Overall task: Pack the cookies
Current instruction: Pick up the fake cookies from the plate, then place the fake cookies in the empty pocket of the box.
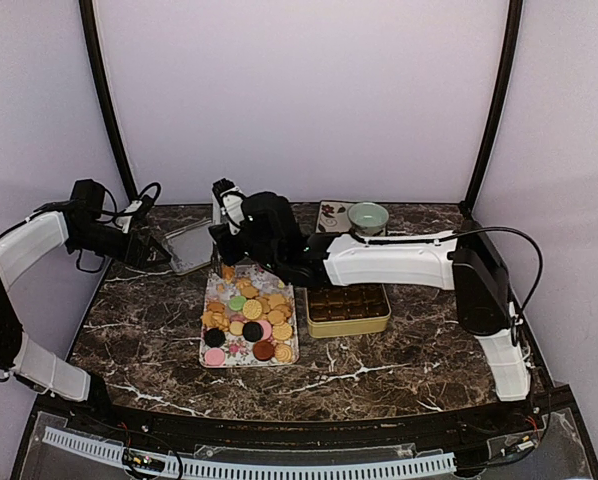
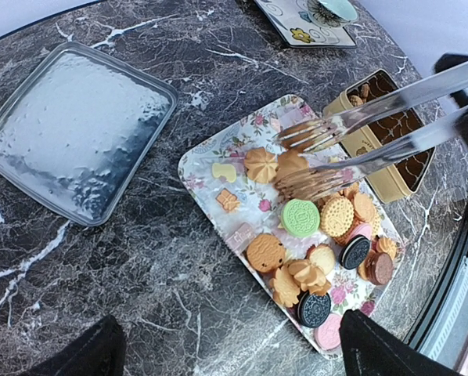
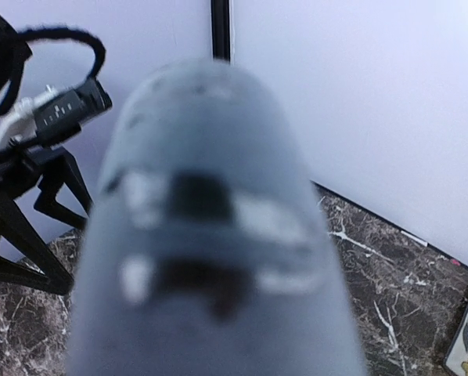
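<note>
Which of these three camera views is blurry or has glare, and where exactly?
Right wrist: a grey shape close to the lens fills the middle, fully out of focus; the table behind it is sharper. Left wrist: sharp on the cookies, with bright glare across the clear tray. Top external: evenly lit, a little soft, no hard shadows.
</note>
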### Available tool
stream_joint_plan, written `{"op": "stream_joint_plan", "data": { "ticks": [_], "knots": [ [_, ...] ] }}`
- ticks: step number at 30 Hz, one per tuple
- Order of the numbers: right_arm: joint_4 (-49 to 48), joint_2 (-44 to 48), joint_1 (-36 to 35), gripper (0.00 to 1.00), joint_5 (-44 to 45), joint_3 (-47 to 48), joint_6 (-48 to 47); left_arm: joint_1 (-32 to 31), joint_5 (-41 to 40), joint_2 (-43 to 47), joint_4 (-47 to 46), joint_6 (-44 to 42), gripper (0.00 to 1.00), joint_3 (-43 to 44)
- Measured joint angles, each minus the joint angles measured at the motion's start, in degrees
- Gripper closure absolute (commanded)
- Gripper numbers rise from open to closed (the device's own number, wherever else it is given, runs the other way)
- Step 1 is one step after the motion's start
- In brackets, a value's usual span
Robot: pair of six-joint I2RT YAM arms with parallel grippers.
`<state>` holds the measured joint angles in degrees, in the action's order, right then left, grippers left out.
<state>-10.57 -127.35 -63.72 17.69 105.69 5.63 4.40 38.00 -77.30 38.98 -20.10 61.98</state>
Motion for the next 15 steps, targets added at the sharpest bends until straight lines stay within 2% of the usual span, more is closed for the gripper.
{"op": "stream_joint_plan", "data": {
  "ticks": [7, 15],
  "knots": [
    [-2.38, 12.74, 0.02, 0.69, 1.51, -8.68, -0.81, 0.00, -0.46, -0.92, -0.04, 0.26, 0.02, 0.00],
    [-5.03, 26.01, 2.62, 0.70, 6.80, -28.52, -0.33, 0.00, -0.59, -1.07, -0.13, 0.85, 0.02, 0.02]
  ]
}}
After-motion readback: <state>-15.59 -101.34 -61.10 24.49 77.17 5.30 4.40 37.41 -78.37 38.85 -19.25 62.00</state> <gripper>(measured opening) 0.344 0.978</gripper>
